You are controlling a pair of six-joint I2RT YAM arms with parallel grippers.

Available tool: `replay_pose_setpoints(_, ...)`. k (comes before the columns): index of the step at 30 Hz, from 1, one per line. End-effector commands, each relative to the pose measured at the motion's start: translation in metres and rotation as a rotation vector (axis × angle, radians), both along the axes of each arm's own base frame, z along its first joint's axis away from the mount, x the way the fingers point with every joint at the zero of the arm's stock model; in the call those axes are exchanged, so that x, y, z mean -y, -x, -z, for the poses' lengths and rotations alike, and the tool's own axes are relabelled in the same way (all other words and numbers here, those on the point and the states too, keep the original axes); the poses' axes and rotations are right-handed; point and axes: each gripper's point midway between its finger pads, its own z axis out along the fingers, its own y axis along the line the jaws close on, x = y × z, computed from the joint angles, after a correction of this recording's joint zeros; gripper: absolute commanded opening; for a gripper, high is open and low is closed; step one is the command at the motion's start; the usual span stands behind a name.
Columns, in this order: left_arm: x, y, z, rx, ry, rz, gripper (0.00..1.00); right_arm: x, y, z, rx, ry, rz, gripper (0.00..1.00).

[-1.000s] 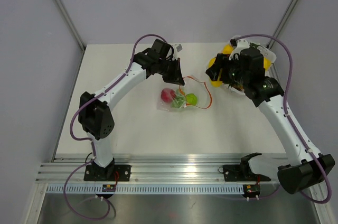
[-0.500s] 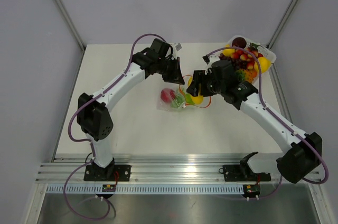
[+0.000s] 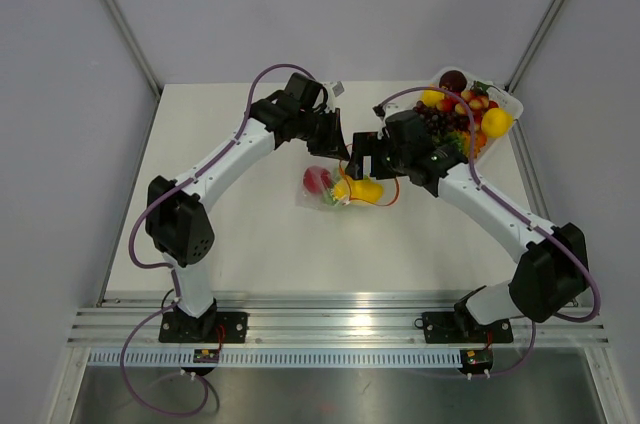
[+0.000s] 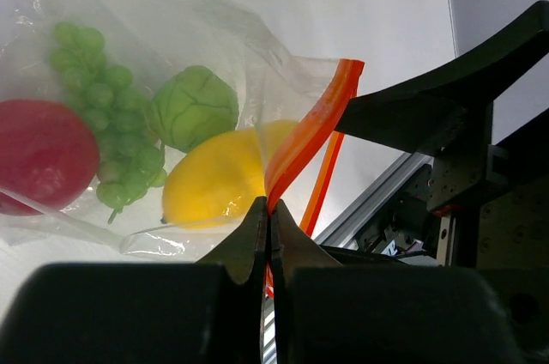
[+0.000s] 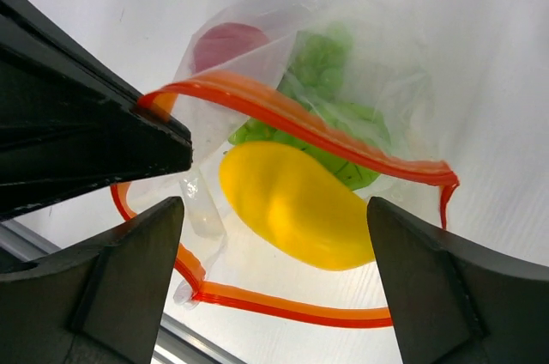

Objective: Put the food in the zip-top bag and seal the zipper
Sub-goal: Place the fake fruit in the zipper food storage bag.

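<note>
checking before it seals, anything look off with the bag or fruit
Nothing spilled or damaged. The yellow fruit lies at the open mouth of the zip-top bag, between the zipper strips, so it may block sealing.

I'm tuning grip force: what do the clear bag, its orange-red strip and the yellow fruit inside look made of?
Clear crinkly bag: thin glossy plastic film, creased, see-through. Orange-red zipper strip: thicker flexible plastic, bending in smooth curves. Yellow oval toy fruit: probably plastic or foam, smooth, faint sheen.
</note>
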Motion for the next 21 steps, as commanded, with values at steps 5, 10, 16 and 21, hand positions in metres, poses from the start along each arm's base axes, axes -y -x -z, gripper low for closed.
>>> replay_pose_setpoints(5,-0.002,-0.001,-0.038,0.097,0.052,0.023,0.0,0.028,-0.018,-0.067,0.202,0.098,0.099,0.95)
replay_pose_setpoints(10,-0.005,-0.001,-0.038,0.101,0.047,0.02,0.0,0.108,-0.047,-0.088,0.258,0.222,0.327,0.95)
replay_pose_setpoints(16,-0.01,-0.001,-0.036,0.101,0.036,0.019,0.0,0.207,-0.076,-0.076,0.192,0.215,0.647,0.95)
replay_pose_setpoints(21,-0.011,-0.002,-0.036,0.099,0.044,0.019,0.0,0.266,-0.099,-0.059,0.157,0.217,0.809,0.95)
